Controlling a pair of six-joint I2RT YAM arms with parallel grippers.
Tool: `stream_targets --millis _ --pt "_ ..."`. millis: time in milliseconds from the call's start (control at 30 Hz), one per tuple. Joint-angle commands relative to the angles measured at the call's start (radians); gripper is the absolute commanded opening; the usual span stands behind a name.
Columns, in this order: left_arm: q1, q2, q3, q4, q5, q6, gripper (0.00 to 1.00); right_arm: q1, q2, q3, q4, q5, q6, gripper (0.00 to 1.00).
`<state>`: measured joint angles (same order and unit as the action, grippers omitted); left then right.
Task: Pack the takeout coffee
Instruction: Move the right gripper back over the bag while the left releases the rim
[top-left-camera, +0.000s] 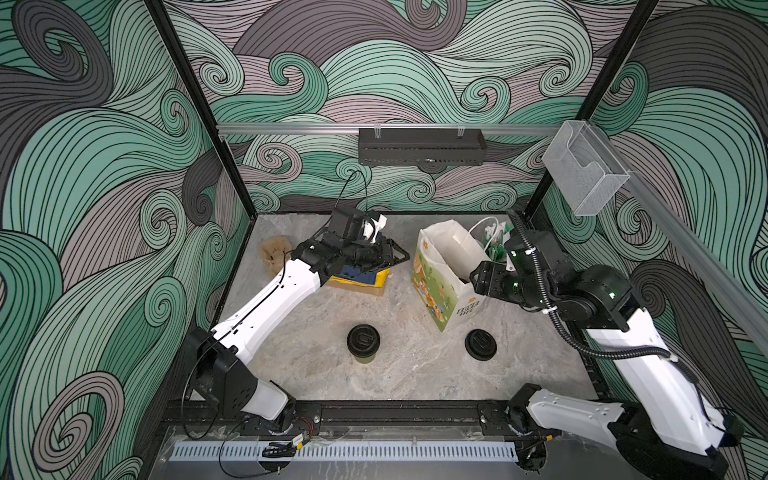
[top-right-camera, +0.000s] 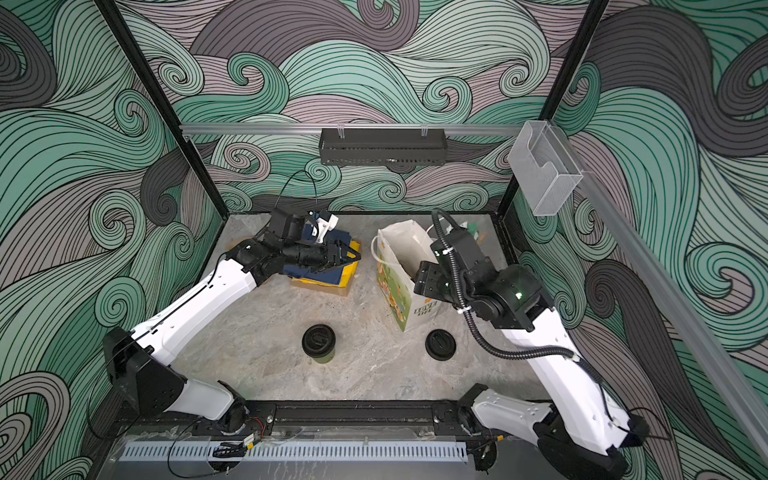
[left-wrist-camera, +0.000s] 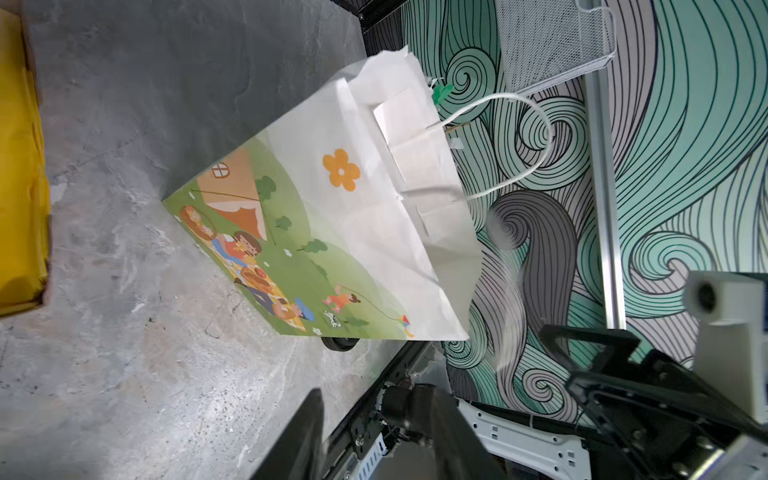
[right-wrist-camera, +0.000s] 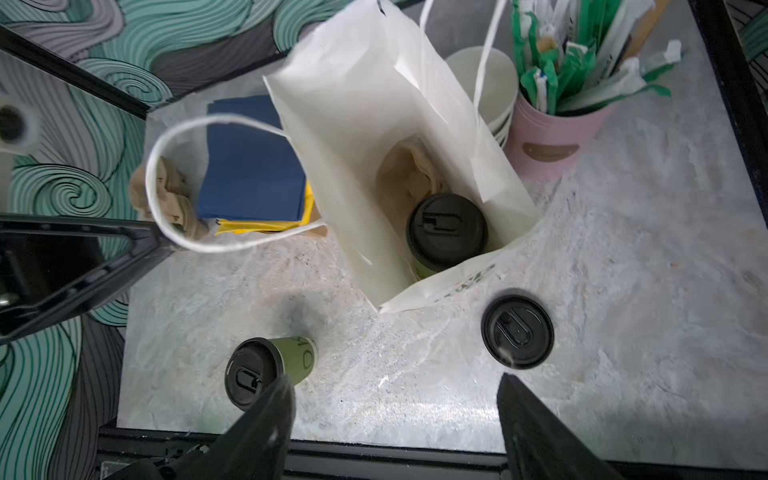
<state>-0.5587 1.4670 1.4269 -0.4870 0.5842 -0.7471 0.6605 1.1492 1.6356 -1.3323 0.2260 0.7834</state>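
In both top views the L gripper (top-left-camera: 399, 254) is hovering over the blue-and-yellow napkin stack (top-left-camera: 365, 279), approx 11 o'clock on the table (top-left-camera: 415, 374), and is pointing toward 3 o'clock. Its jaws are standing partly apart w/ nothing pinched. In the R wrist view the bag's near handle loop (right-wrist-camera: 151, 187) is hanging just beside them. One lidded cup (top-left-camera: 363, 343) is standing upright on the table, approx 7 o'clock from that gripper, w/ nothing touching it. The paper bag (top-left-camera: 436, 286) is standing open at 2 o'clock from this cup. The second lidded cup (right-wrist-camera: 446, 230) is sitting upright inside it in a brown pulp cup carrier. A loose black lid (top-left-camera: 481, 344) is lying flat at approx 5 o'clock from the bag. The R gripper (right-wrist-camera: 395, 380) is hanging above the bag's 3 o'clock edge, jaws spread wide, holding nothing.
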Motion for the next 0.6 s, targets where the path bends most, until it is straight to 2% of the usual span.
stream_targets --millis 0,233,400,567 --pt "-0.005 -0.039 0.038 -0.015 -0.017 0.031 0.53 -0.005 0.014 0.021 -0.098 0.073 0.15 0.78" --pt "0.026 -0.081 0.066 -0.092 -0.17 0.077 0.58 -0.049 0.077 0.039 -0.136 0.1 0.362 0.7" --pt "0.069 -0.053 0.123 -0.115 -0.306 0.062 0.58 -0.062 0.176 0.083 -0.169 0.094 0.46 0.72" --pt "0.095 0.083 0.256 -0.11 -0.318 0.096 0.58 -0.098 0.255 0.103 -0.193 0.082 0.484 0.7"
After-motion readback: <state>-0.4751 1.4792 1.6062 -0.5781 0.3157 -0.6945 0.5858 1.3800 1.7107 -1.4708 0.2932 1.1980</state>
